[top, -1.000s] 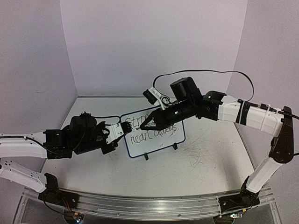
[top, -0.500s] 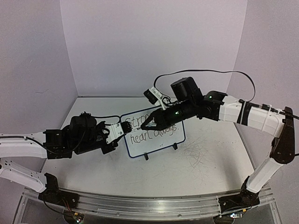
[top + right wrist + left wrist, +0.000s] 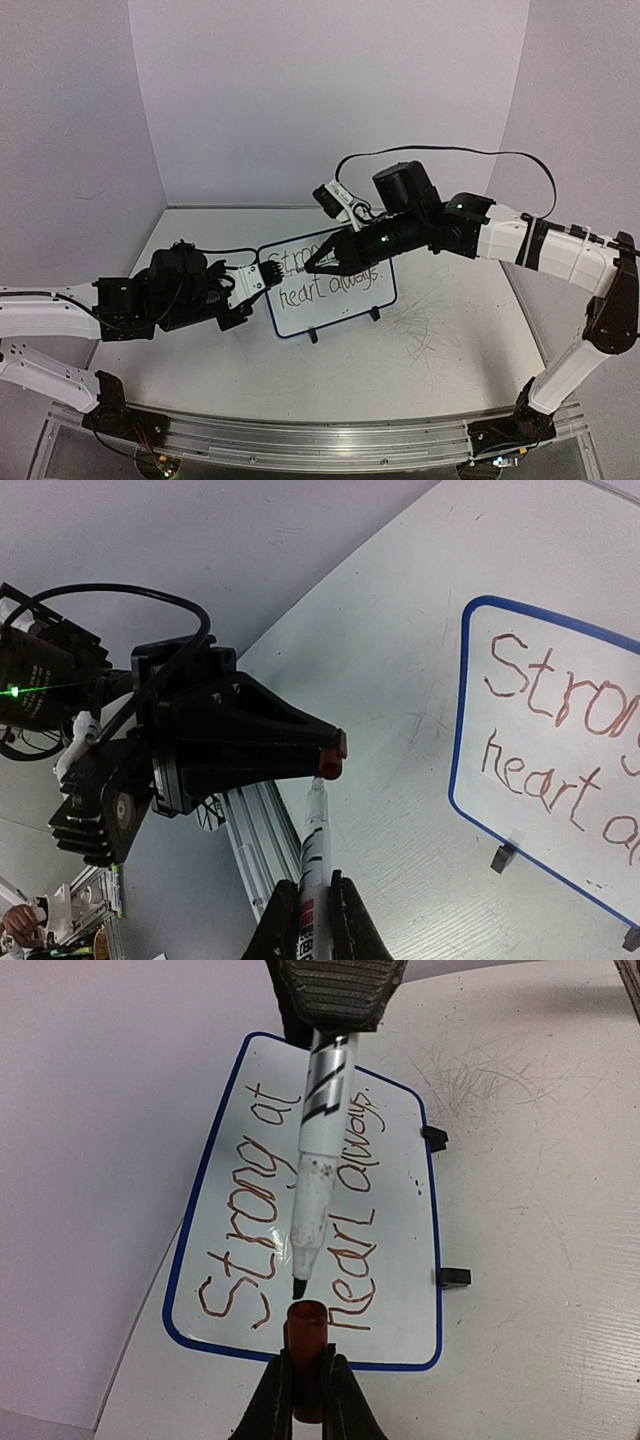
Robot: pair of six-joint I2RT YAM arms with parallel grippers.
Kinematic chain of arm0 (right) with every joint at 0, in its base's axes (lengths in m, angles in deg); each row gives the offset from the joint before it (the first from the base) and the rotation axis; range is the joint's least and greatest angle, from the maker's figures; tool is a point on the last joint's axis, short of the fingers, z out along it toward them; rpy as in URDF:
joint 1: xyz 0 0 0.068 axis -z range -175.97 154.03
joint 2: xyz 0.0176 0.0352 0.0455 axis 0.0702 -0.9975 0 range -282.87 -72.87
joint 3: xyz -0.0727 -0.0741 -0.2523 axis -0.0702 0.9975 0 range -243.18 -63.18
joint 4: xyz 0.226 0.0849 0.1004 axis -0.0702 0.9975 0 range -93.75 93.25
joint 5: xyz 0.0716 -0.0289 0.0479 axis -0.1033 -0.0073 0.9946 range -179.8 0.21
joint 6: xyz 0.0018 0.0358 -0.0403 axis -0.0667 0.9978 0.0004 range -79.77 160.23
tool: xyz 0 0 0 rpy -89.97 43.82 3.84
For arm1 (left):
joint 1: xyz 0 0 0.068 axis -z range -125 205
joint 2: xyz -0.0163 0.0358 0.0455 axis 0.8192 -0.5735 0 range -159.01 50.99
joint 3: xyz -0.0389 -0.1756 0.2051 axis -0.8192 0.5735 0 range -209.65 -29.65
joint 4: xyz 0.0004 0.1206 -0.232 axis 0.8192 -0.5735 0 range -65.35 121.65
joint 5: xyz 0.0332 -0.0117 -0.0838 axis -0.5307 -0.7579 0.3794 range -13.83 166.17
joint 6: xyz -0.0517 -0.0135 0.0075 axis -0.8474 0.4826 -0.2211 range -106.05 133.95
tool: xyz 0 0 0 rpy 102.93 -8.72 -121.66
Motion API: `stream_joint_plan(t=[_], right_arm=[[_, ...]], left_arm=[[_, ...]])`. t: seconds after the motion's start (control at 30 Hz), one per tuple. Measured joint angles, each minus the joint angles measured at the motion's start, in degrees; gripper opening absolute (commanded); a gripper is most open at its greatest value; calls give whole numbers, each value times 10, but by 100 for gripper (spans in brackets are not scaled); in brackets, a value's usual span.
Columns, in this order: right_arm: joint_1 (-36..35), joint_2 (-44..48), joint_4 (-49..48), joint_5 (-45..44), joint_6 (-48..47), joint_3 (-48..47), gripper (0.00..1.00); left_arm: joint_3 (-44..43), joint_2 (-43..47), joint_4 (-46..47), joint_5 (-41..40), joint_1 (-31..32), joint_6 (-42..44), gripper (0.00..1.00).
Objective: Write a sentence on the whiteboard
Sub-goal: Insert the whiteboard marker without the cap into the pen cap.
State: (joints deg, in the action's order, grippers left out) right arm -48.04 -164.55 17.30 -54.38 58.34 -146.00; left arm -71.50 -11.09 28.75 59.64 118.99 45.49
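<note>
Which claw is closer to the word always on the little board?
Right. The right gripper hovers over the whiteboard; the left gripper sits off the edge opposite that word.

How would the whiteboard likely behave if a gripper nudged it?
The whiteboard looks thin and small, so probably light and quick to slide on the table. Standing on two small clip feet, it may tip if pushed near its top edge.

top: high, rear | wrists: close, facing opposite ways | shared: whiteboard (image 3: 330, 308)
</note>
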Motion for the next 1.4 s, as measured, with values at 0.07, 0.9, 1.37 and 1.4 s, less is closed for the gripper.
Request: stream_joint_plan(t=[0.07,0.9,1.37,1.4], right_arm=[[0,-3,0,0,0,0,0],[-18,-96,54,4,-5,-71,0],[-38,-118,23,2,109,-64,0],[-38,-118,18,4,116,-61,0]], left_arm=[[0,0,0,0,2,0,0],[-36,-45,-57,-54,40,2,0],[-59,-87,-107,-226,107,50,0],[-59,-87,-107,-230,109,50,0]])
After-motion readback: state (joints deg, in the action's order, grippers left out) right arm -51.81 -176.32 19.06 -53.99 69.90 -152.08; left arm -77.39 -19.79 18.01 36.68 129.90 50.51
